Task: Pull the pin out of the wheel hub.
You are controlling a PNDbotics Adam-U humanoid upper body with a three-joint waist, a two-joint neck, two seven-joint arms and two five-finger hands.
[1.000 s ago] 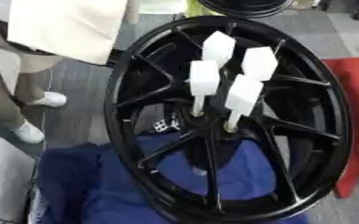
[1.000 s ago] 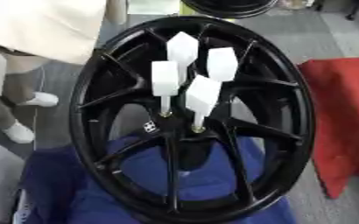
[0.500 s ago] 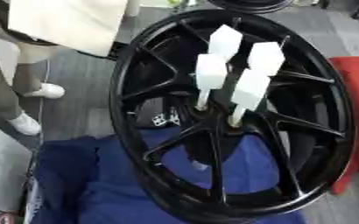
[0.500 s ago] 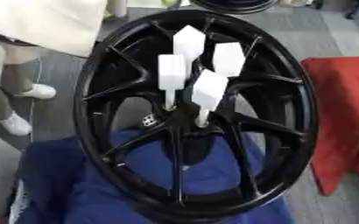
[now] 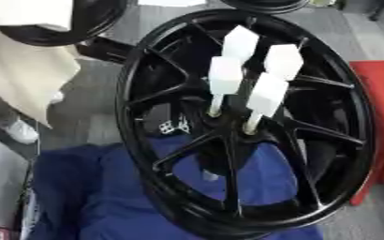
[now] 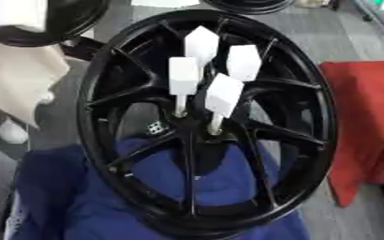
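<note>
nearest the camera lay a blue cloth (image 5: 80, 187), spread under the lower rim of the wheel and showing through the gaps between its spokes. on it stood the wheel (image 5: 146, 154), a glossy black multi-spoke rim, tilted so that its face looked up toward the camera.

neither of the robot's hands showed in either view, so nothing could be said of their fingers, and nothing was gripping a pin.

at the middle of the wheel, in the hub (image 6: 197, 125), stood four pins. each was a thin pale stem rising out of the hub with a white blocky head on top, faceted like a small box. the nearest pin (image 5: 267, 95) leaned a little to the right; the pin beside it (image 5: 225, 79) stood to its left, and the two farther pins (image 6: 243, 62) and (image 6: 201, 43) rose behind them. the heads stood close together but appeared apart.

the pins looked light and stiff, likely plastic or foam on a rigid stem, and their flat faces would probably give the fingers better purchase than the thin stem. the best hold seemed to be on opposite faces of the nearest head, which was the least crowded. a pull along the stem's line would suit, since a sideways tug might bind it in its hole or knock its neighbours. the wheel looked heavy enough to stay put.

to the right lay a red cloth (image 6: 367, 117); beyond the wheel was grey floor and part of another dark rim (image 5: 72, 23).
</note>
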